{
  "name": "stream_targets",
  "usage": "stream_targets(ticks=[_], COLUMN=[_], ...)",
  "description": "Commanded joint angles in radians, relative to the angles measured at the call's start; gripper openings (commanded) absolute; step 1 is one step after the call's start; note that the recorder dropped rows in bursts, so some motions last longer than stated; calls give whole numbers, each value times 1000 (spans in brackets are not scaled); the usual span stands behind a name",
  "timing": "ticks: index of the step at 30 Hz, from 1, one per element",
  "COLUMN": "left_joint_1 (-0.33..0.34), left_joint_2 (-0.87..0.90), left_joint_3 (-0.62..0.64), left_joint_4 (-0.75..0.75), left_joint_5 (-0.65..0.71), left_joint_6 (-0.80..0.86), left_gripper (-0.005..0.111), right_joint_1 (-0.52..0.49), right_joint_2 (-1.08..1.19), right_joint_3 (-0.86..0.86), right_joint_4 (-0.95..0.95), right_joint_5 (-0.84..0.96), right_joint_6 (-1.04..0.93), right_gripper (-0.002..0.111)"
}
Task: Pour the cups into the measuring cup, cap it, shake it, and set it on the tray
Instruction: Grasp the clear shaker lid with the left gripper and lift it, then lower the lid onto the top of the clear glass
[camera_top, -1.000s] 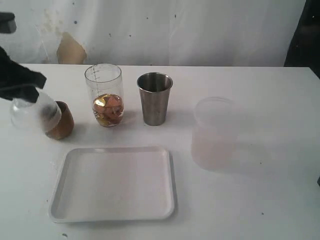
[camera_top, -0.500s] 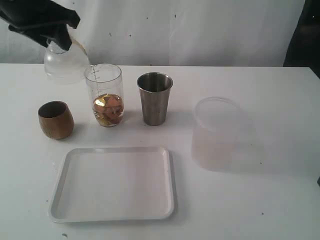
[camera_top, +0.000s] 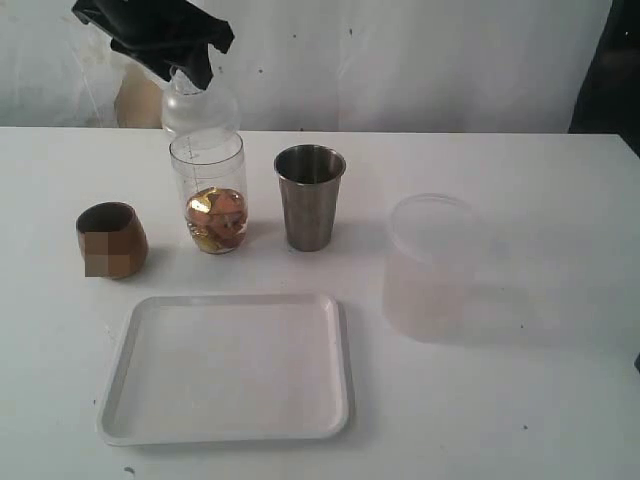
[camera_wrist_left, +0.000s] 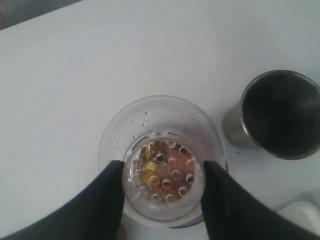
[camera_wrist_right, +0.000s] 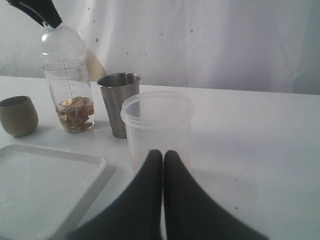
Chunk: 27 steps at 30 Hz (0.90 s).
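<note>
The left gripper (camera_top: 188, 72), clamped on the neck of the cap (camera_top: 200, 110), has swung it up from beside the wooden cup (camera_top: 111, 240) to right over the measuring cup (camera_top: 208, 190), so capping looks next. That cup stands upright between wooden cup and steel tumbler (camera_top: 310, 198), clear, with gold-brown pieces at its bottom; the right gripper (camera_wrist_right: 163, 159) has its fingers together

Left arm up over the worktop's far-left area, wrist aimed down at a slant. Left tool (camera_top: 190, 72) clamped on the neck of the cap (camera_top: 200, 108), one finger each side. Right tool (camera_wrist_right: 163, 157) low toward the right edge, fingers pressed together, empty.
</note>
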Motion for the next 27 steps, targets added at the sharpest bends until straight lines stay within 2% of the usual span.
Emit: stream_targets(ticks=[1,14,20,27], left_joint_1=[-4,-33,-33,-33], left_joint_2=[-4,-4,-39,-42], left_joint_3=[-11,-9,65,77], left_joint_4=[15,26,83,39], left_joint_5=[1,1,1,1], left_joint_6=[2,25,21,25], left_gripper=[0,0,0,0], right_joint_1=[-6,-6,-6,-6], right_joint_2=[-6,-6,-6,-6], right_joint_3=[6,6,6,6], right_joint_4=[2,2,2,2], right_joint_5=[-5,-5,-5,-5], right_joint_6=[-5,-15,-15,-15], right_gripper=[0,0,0,0])
